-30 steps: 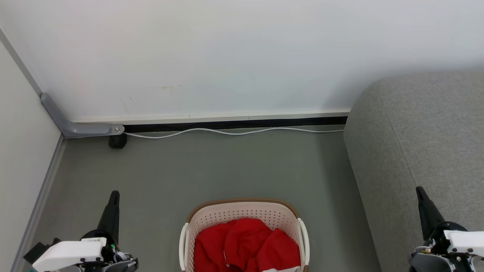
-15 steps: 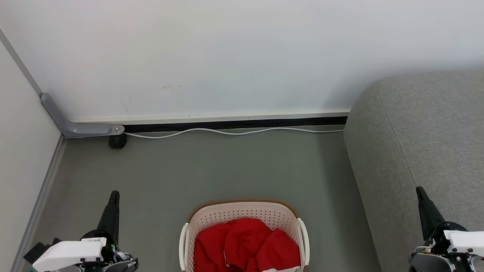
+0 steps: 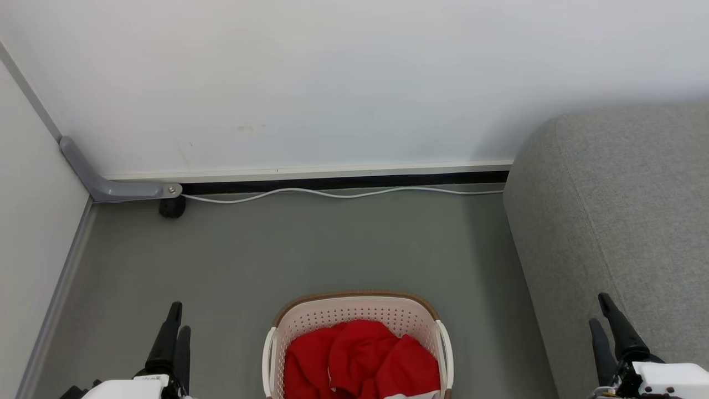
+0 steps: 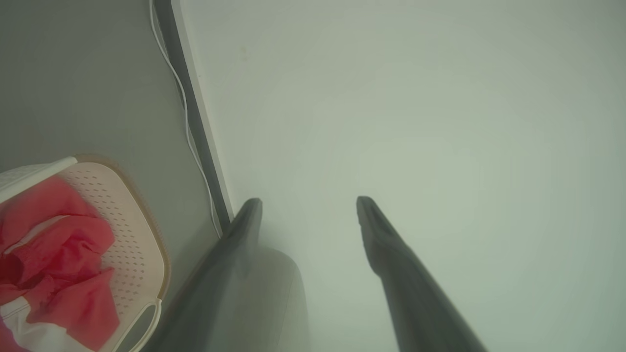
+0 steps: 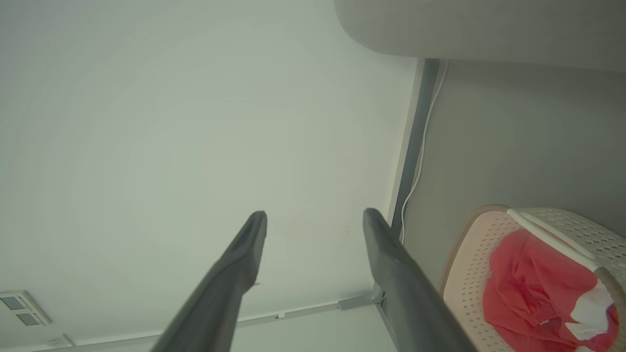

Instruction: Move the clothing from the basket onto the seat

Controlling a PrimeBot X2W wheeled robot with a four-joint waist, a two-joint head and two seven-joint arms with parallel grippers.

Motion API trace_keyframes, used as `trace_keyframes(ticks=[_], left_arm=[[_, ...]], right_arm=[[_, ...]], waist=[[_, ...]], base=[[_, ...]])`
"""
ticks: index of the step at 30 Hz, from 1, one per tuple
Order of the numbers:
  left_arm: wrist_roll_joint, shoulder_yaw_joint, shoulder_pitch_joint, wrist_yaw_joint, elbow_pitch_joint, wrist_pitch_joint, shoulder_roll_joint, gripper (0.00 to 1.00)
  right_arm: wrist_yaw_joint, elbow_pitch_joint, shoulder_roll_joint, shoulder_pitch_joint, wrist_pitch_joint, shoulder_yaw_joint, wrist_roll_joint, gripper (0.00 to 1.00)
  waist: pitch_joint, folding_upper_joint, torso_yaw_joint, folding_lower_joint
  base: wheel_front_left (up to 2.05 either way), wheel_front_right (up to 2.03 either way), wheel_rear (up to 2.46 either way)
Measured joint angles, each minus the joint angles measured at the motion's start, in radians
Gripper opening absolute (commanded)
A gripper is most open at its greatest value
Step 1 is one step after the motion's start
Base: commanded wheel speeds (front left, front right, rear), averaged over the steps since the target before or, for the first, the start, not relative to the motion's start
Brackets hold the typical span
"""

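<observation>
Clothing [image 3: 360,357] lies heaped in the basket [image 3: 354,303], bright red with a white band showing at the near edge. It looks light, limp and crumpled, so it should bunch and drape rather than keep a shape, and one garment may drag the other up with it. A pinch on a raised fold near the middle of the heap, well inside the basket's rim, seems the best hold, since the perforated walls and white handles could catch a finger. The basket looks like light plastic and may slide on the floor [image 3: 332,249] if tugged sideways. The seat [image 3: 626,210] stands to the right of the basket, apart from it.

Left jaws stand left of the basket and right jaws right of it, by the seat's edge. Both pairs are spread wide with nothing between them. A second ago each pair was pressed together into one dark point. Now they are parted and sit lower in the head view. Clothing and basket have not shifted.
</observation>
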Motion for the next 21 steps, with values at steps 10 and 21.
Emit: trace_keyframes(ticks=[10,21], left_arm=[[0.013,-0.027,-0.023,0.0,0.01,-0.038,0.007,1.0],[0.131,-0.061,-0.053,0.0,0.026,-0.075,0.032,1.0]], right_arm=[[0.0,0.002,-0.012,-0.031,-0.035,0.043,-0.025,1.0],[0.0,0.016,-0.032,-0.071,-0.072,0.088,-0.119,1.0]], waist=[[0.003,0.0,-0.001,-0.0001],[0.004,0.0,0.0,-0.0001]], base=[[0.0,0.0,0.0],[0.0,0.0,0.0]])
